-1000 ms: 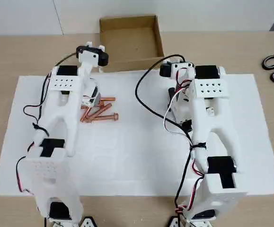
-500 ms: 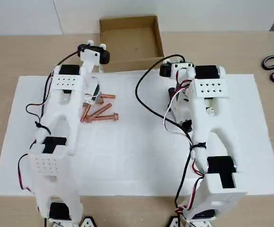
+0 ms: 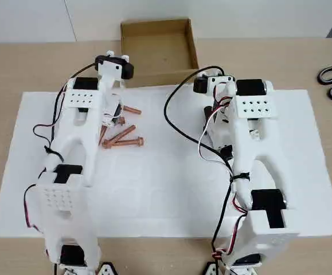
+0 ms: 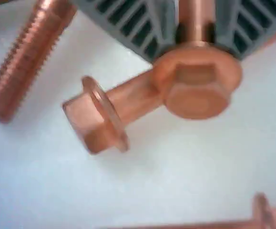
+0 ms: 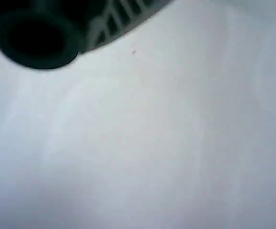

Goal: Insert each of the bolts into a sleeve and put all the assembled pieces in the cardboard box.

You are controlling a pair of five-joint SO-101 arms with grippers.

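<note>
A copper-coloured flanged hex bolt is pinched by its shank between the left gripper's ribbed fingers, just above loose copper bolts on a white foam mat. It is judged stiff, dense and smooth, best gripped mid-shank. A black tubular sleeve is clamped in the right gripper.

No text, label, number or sign can be read on the box, the bolts or the mat.
</note>
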